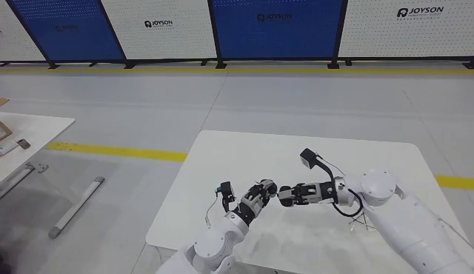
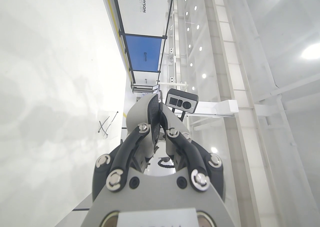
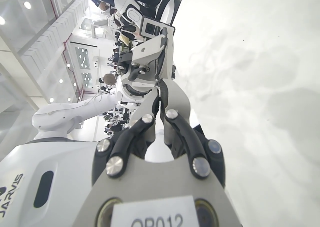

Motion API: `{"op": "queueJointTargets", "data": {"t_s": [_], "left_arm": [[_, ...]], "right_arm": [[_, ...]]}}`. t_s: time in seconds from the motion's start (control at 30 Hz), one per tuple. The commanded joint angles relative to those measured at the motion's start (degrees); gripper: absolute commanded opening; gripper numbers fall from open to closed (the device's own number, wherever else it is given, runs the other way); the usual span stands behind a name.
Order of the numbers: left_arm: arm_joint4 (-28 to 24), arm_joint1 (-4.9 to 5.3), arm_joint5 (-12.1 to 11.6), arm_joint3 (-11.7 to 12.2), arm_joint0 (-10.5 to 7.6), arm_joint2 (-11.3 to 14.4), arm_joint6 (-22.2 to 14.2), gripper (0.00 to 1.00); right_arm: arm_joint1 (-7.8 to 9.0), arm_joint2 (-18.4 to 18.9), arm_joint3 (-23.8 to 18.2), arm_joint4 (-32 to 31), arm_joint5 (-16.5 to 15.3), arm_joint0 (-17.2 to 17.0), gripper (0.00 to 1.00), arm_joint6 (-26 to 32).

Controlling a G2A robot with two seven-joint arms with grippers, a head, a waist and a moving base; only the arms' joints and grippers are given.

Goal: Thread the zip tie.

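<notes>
Above the worktop (image 1: 244, 155), left gripper (image 2: 157, 103) meets right gripper (image 3: 161, 88).
Both jaws closed; any hold too fine to tell.

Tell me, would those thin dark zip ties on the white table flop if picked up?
Probably bendy, not limp: the thin dark zip ties lie crossed with slight curves. Likely very light, being so thin. A push would probably slide them across the white table, not roll them, since they lie flat.

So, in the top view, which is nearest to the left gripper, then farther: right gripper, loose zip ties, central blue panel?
1. right gripper, facing it, mid-table.
2. loose zip ties, on the table by the right arm.
3. central blue panel, at the back.
</notes>
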Motion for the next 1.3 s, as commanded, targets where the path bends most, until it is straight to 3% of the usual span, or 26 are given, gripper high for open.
{"op": "queueJointTargets", "data": {"t_s": [0.0, 0.03, 0.07, 0.13, 0.5, 0.77, 1.13, 1.27], "left_arm": [[-0.24, -0.10, 0.00, 0.02, -0.02, -0.04, 0.00, 0.00], [-0.53, -0.15, -0.10, -0.01, -0.04, -0.11, 0.04, 0.00], [-1.03, -0.24, -0.46, -0.06, -0.08, -0.27, 0.32, 0.19], [-2.28, -0.42, -1.20, -0.10, -0.13, -0.41, 0.72, 1.00], [-2.99, -0.54, -1.42, -0.05, -0.30, -0.54, 0.97, 1.00], [-2.99, -0.54, -1.42, -0.05, -0.30, -0.54, 0.97, 1.00], [-3.05, -0.55, -1.38, -0.04, -0.30, -0.50, 0.77, 1.00], [-0.61, 0.11, 0.36, 0.54, -0.50, -1.84, -6.40, 1.00]], "right_arm": [[-0.02, 0.46, 0.06, 0.75, -1.10, -0.18, 0.00, 0.92], [0.02, 0.80, 0.11, 1.22, -1.59, -0.32, 0.00, 1.34], [0.13, 1.25, 0.27, 1.21, -1.82, -0.41, 0.00, 1.67], [0.32, 1.82, 0.15, 0.99, -1.78, -0.65, 0.00, 2.05], [1.68, 5.89, -1.18, 0.43, -1.91, -3.37, 0.00, 2.22], [4.52, 13.75, -3.88, 1.64, -3.47, -8.69, 0.00, 3.61], [4.52, 13.75, -3.88, 1.64, -3.47, -8.69, 0.00, 3.61], [4.68, 13.92, -4.91, 0.12, -3.15, -8.96, 0.00, 3.06]]}}
